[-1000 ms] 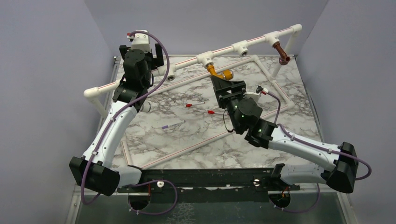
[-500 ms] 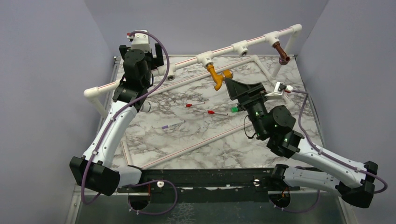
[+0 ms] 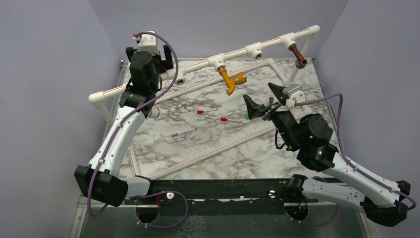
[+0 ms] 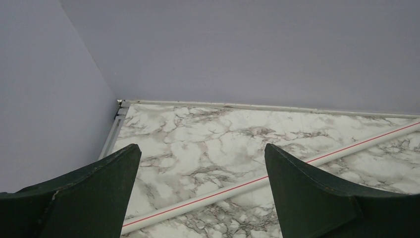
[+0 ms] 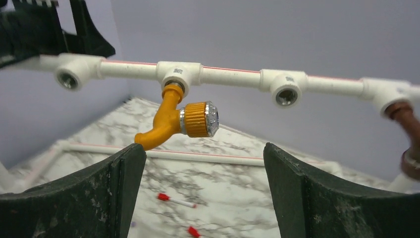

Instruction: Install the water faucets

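Observation:
The orange-yellow faucet [image 3: 229, 79] hangs from a white tee [image 3: 218, 61] on the raised pipe, its silvery cap [image 5: 210, 118] pointing sideways. In the right wrist view the faucet [image 5: 171, 121] is beyond my fingertips. The dark brown faucet [image 3: 298, 55] hangs at the pipe's right end and shows at the right edge of the right wrist view [image 5: 408, 134]. My right gripper [image 3: 262, 98] is open and empty, away from the orange faucet at its near right [image 5: 204, 146]. My left gripper [image 3: 151, 58] is open and empty at the far left, by the raised pipe [image 4: 200, 148].
Two tees [image 5: 69, 74] [image 5: 286, 88] on the raised pipe have bare sockets. White pipes with red stripes [image 4: 257, 181] lie as a frame on the marble table [image 3: 208, 148]. Red-capped pieces [image 3: 200, 112] [image 3: 224, 119] and a purple one [image 3: 174, 134] lie mid-table.
My right gripper has drawn back and to the right from the orange faucet, which now hangs free on its tee. The left arm has not moved.

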Available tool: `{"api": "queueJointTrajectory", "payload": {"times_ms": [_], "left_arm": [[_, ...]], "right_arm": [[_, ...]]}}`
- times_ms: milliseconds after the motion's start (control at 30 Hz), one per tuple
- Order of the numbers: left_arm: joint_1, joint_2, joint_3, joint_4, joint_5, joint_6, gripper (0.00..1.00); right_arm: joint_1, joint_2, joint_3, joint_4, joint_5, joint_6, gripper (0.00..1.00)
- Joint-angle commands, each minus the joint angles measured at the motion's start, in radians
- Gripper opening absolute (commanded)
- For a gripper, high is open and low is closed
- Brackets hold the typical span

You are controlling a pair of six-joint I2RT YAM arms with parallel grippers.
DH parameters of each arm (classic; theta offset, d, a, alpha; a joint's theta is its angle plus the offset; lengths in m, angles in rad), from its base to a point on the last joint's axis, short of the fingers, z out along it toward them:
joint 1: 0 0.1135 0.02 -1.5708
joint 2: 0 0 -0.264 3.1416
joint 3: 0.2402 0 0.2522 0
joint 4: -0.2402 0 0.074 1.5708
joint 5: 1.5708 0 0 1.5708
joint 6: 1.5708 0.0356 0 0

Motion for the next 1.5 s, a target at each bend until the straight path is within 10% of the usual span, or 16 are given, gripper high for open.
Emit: {"api": "queueJointTrajectory", "payload": {"times_ms": [0, 700, 1467], "left_arm": [[-0.002, 0.056, -0.032, -0.144, 0.062, -0.031, 0.96], [-0.002, 0.071, -0.034, -0.149, 0.051, -0.023, 0.96], [-0.002, 0.083, -0.032, -0.151, 0.049, -0.019, 0.96]], "right_arm": [[-0.002, -0.004, 0.047, -0.099, -0.173, -0.469, 0.93], [-0.002, 0.236, 0.005, 0.07, -0.258, -1.49, 0.85], [-0.036, 0.397, 0.035, 0.178, -0.155, -1.552, 0.6]]}}
